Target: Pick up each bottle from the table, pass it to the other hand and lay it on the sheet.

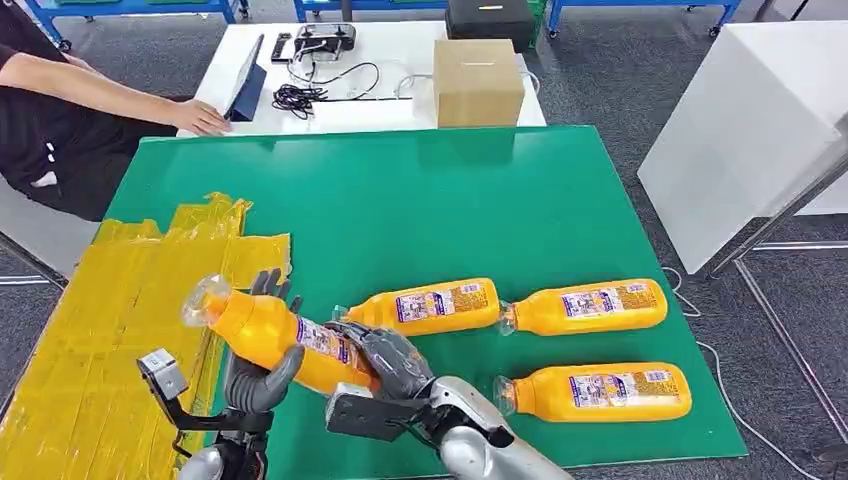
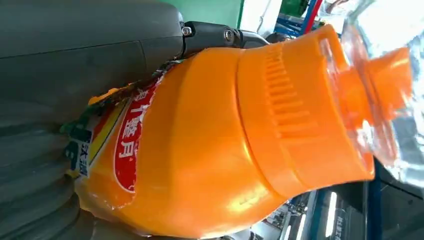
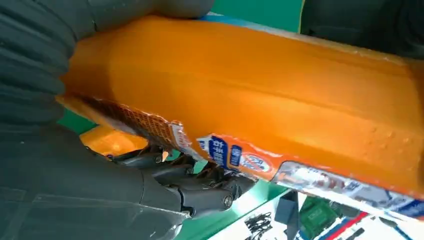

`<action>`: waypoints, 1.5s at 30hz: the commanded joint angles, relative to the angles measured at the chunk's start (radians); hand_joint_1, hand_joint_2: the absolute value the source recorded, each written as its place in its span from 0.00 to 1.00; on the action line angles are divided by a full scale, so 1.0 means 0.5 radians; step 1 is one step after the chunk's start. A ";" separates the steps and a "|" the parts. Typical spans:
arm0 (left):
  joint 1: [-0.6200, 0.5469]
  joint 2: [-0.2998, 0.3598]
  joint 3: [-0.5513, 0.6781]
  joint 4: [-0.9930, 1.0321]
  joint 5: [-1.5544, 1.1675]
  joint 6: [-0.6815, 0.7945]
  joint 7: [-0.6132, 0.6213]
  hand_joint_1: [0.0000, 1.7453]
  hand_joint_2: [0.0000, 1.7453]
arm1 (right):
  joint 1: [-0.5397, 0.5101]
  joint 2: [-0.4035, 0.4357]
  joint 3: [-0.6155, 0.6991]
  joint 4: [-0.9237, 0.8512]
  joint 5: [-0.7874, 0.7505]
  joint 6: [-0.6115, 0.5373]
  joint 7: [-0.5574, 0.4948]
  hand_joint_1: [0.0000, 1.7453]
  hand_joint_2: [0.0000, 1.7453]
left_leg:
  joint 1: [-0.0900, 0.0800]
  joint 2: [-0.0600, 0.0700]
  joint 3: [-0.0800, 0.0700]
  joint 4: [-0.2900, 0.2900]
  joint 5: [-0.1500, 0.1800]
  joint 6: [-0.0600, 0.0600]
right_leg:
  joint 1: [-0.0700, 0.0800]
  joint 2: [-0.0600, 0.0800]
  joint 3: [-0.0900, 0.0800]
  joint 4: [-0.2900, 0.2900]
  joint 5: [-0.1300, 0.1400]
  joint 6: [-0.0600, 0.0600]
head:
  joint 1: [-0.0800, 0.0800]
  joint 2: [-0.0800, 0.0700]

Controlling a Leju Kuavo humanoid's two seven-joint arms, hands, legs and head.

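Gripping orange bottle (image 1: 275, 337) — clear cap, torn label — both hands.

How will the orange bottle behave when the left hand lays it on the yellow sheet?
The orange bottle looks rigid and smooth, so it may slip. Its rounded body could roll on the crinkled yellow sheet. Both the left hand and right hand grip it now.

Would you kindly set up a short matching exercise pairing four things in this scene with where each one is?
Things:
1. cardboard box
2. yellow sheet
3. held bottle
4. tablet

Places:
A. between left hand and right hand
B. on the white table, near a person's hand
C. on the white table, right side
D. over the green table's left edge

Pairs: 1-C, 2-D, 3-A, 4-B
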 commanded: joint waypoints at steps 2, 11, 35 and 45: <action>-0.087 0.020 -0.020 0.067 0.125 -0.116 -0.014 1.00 1.00 | -0.142 0.009 0.203 0.225 -0.006 0.059 0.026 1.00 1.00 | 0.002 0.002 0.002 -0.002 0.000 -0.002 | 0.002 0.000 0.003 -0.003 0.001 0.000 | 0.000 0.000; -0.091 -0.007 0.027 0.068 0.211 -0.169 -0.006 1.00 1.00 | -0.156 0.013 0.193 0.248 -0.015 0.050 0.036 1.00 1.00 | 0.001 0.000 0.001 -0.002 0.001 -0.001 | 0.001 -0.002 0.002 -0.003 0.001 0.000 | 0.000 0.000; -0.094 0.019 0.121 0.058 0.102 -0.039 -0.060 1.00 1.00 | -0.058 -0.032 0.061 0.125 0.013 -0.139 0.021 0.78 1.00 | 0.002 0.000 0.001 -0.002 0.001 -0.001 | 0.001 -0.004 0.002 -0.004 0.000 0.001 | 0.000 0.000; -0.029 0.144 0.549 -0.075 -1.456 1.301 -0.325 1.00 1.00 | 0.496 -0.237 -0.651 -0.499 0.029 -0.420 -0.140 0.00 0.00 | 0.000 -0.003 -0.001 -0.001 0.000 -0.001 | 0.000 -0.004 0.000 -0.002 -0.001 0.000 | 0.000 0.000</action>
